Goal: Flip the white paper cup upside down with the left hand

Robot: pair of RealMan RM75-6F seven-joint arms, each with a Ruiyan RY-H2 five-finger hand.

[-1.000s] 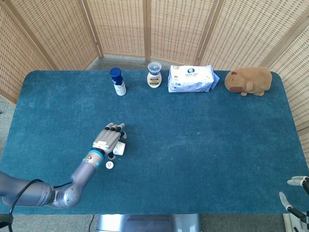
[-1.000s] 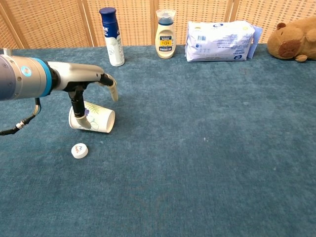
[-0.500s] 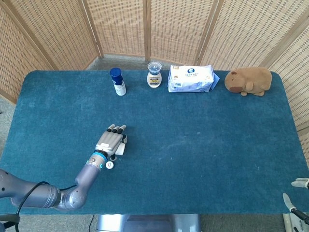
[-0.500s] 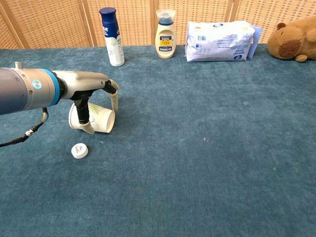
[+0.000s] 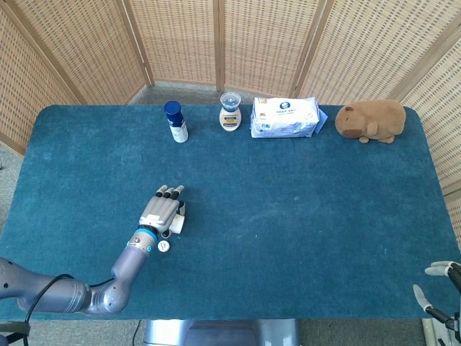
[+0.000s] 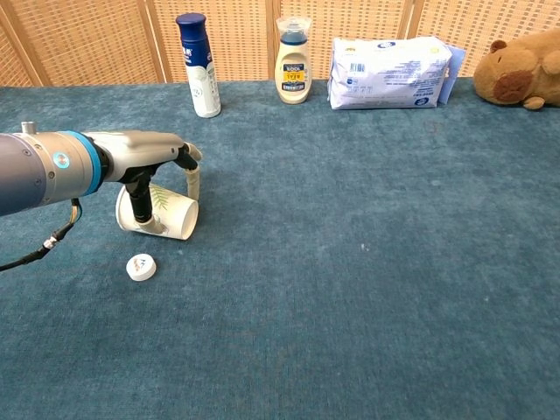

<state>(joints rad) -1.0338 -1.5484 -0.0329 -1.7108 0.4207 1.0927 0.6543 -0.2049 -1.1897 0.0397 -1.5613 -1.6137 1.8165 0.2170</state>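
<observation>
The white paper cup (image 6: pixel 164 213), printed with green leaves, lies on its side on the blue table, its mouth pointing left. My left hand (image 6: pixel 163 171) reaches over it from the left. The thumb crosses the cup's near side and a finger curls down by the base, so the hand grips the cup. From the head camera the left hand (image 5: pixel 163 212) covers most of the cup (image 5: pixel 176 225). My right hand (image 5: pixel 438 291) shows only as spread fingertips at the bottom right corner, off the table, holding nothing.
A small white cap (image 6: pixel 140 267) lies just in front of the cup. Along the far edge stand a blue-capped spray bottle (image 6: pixel 198 64), a yellow bottle (image 6: pixel 292 61), a wipes pack (image 6: pixel 389 72) and a brown plush animal (image 6: pixel 521 79). Wicker screens stand behind the table.
My left hand has closed round the cup and shifted slightly left with it. The cup stays on its side. The right hand's fingertips have barely moved.
</observation>
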